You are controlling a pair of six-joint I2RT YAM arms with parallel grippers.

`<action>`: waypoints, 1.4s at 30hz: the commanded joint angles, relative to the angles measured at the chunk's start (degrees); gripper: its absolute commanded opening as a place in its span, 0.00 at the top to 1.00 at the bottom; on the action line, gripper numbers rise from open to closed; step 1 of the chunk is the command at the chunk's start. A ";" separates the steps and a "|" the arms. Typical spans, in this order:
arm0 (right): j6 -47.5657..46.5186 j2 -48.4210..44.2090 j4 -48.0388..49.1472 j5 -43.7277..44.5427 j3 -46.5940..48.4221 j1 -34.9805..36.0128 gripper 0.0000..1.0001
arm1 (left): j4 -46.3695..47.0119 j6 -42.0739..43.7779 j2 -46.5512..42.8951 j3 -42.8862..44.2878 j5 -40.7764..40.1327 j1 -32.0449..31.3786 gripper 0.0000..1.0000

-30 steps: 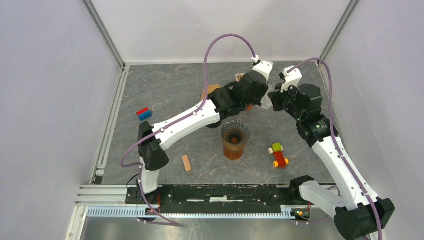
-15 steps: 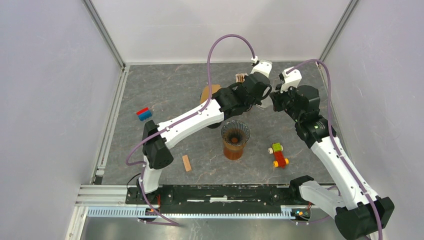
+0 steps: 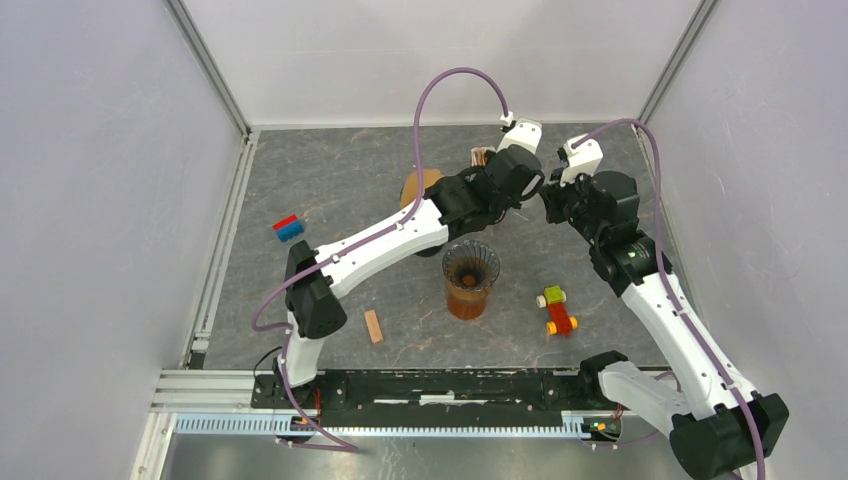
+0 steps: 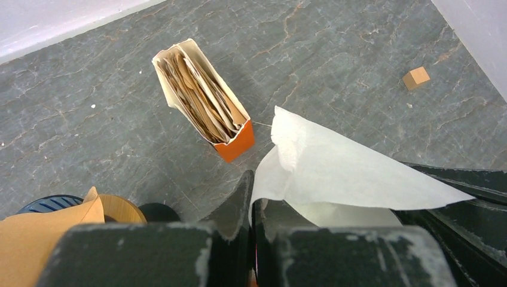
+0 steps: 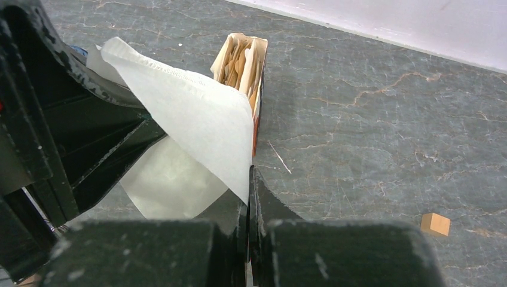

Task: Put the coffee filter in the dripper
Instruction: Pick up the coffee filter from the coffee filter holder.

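Note:
A white paper coffee filter [image 4: 347,173] hangs in the air, held by both grippers at the back of the table. My left gripper [image 4: 252,186] is shut on one edge of it. My right gripper [image 5: 248,186] is shut on the opposite edge of the filter [image 5: 191,113]. In the top view the two grippers, left [image 3: 528,190] and right [image 3: 548,198], meet tip to tip and hide the filter. The dark ribbed dripper [image 3: 470,264] sits on an amber glass, nearer and left of the grippers, with nothing in it.
An open orange box of brown filters [image 4: 203,98] stands behind the grippers [image 3: 483,157]. A round wooden piece [image 3: 420,183] lies under the left arm. A toy car [image 3: 557,310], a wooden block [image 3: 373,325], a blue-red block [image 3: 288,227] and a small wooden cube [image 5: 435,223] lie around.
The left arm has moved a little and is still close to the right gripper. The white filter seen between them a second ago is now hidden in the top view.

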 commanded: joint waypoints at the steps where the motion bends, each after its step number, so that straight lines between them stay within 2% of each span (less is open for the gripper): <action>1: 0.11 -0.51 2.53 -0.01 -0.32 0.21 1.00 | 0.60 -3.32 0.25 2.39 -1.88 -0.07 0.90; 5: 0.13 -0.46 2.70 -0.15 -0.48 0.25 1.00 | 0.97 -2.63 0.19 2.41 0.86 -0.22 0.74; 8: 0.25 -0.57 2.91 -0.44 -0.73 0.23 1.00 | 1.78 -0.90 -0.11 2.28 2.95 -0.24 0.58; 12: 0.38 -0.84 3.19 -1.54 -1.19 0.24 1.00 | 3.70 2.87 -1.26 1.59 4.13 -0.16 0.45; 20: -1.07 -1.16 3.17 -4.04 -1.81 0.21 1.00 | 9.08 12.39 -5.52 -3.24 5.26 -0.17 0.35; 24: -2.01 -1.48 2.82 -4.29 -1.71 0.24 1.00 | 11.60 17.09 -8.80 -7.66 9.13 -0.19 0.24; 31: -3.85 -2.10 2.48 -4.83 -1.90 0.22 1.00 | 12.88 23.57 -14.01 -12.77 14.06 -0.19 0.15; 36: -4.41 -2.28 1.68 -5.98 -1.56 0.15 1.00 | 7.58 28.35 -18.80 -14.58 26.08 -0.17 0.01; 39: -4.88 -2.07 0.71 -9.99 -0.50 0.14 1.00 | 1.99 33.69 -22.78 -15.32 32.76 -0.16 0.00; 42: -7.18 -0.99 -3.44 -17.60 2.55 0.14 1.00 | -5.09 40.23 -26.80 -15.78 38.14 0.77 0.00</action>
